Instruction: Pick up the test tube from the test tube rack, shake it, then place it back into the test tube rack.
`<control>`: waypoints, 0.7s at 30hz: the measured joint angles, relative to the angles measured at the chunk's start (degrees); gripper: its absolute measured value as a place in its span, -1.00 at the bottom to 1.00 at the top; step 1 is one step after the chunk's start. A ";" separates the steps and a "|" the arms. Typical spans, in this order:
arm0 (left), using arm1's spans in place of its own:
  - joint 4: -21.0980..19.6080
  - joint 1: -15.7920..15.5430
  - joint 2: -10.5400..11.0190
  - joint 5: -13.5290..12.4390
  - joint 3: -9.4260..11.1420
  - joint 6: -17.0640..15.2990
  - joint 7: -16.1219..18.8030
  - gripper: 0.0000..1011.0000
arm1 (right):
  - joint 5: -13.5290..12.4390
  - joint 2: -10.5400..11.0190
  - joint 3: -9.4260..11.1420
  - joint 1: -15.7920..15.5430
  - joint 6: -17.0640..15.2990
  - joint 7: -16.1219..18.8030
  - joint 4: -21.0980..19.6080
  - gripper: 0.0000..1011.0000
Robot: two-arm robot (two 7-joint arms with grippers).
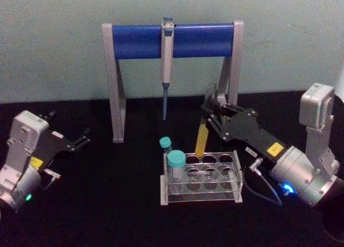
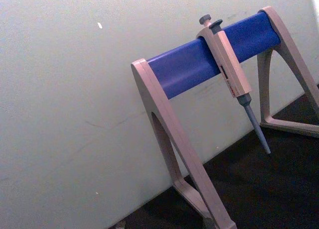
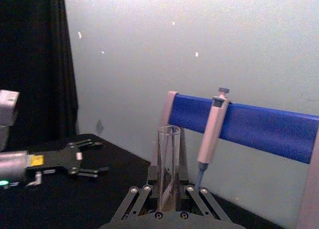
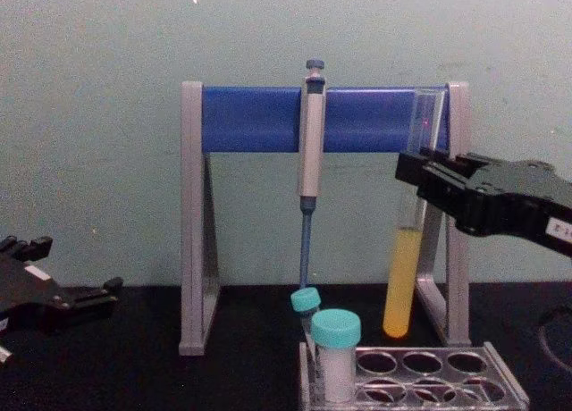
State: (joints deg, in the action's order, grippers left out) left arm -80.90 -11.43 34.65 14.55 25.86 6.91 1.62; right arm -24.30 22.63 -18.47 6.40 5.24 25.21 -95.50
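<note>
You are working with one test tube (image 4: 404, 259), one test tube rack (image 4: 505, 381), one pipette (image 4: 311, 143), one big capped vial (image 4: 336, 357) and one small capped tube (image 4: 306, 302). Your right claw (image 4: 416, 174) is squeezing the test tube near its top. The glass is clear, and yellow liquid is filling its lower part. It is hanging below the claw, I think just above the rack. Your left claw (image 1: 81, 139) is resting well apart, fingers spread.

The test tube (image 4: 404, 259), slim, clear, uncapped and part-filled with yellow liquid, is gripped near its top by the right hand (image 4: 418, 180). It is held slightly tilted, its rounded bottom just above the back holes of the rack (image 4: 505, 395). This low, clear plastic rack is set on the black counter (image 1: 107, 204).
</note>
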 joint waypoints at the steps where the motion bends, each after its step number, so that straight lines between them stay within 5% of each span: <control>1: 0.01 0.00 0.00 0.00 0.00 0.00 0.00 0.98 | 0.07 -0.12 -0.01 0.33 0.03 -0.14 0.34 -0.55; 21: 0.01 -0.01 0.00 0.00 0.00 0.00 0.00 0.98 | 1.02 -0.62 1.41 1.39 0.42 -2.29 2.19 -0.55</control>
State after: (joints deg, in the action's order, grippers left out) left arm -80.90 -11.44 34.65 14.55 25.86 6.91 1.62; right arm -23.28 22.00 -17.06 7.79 5.65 22.92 -93.31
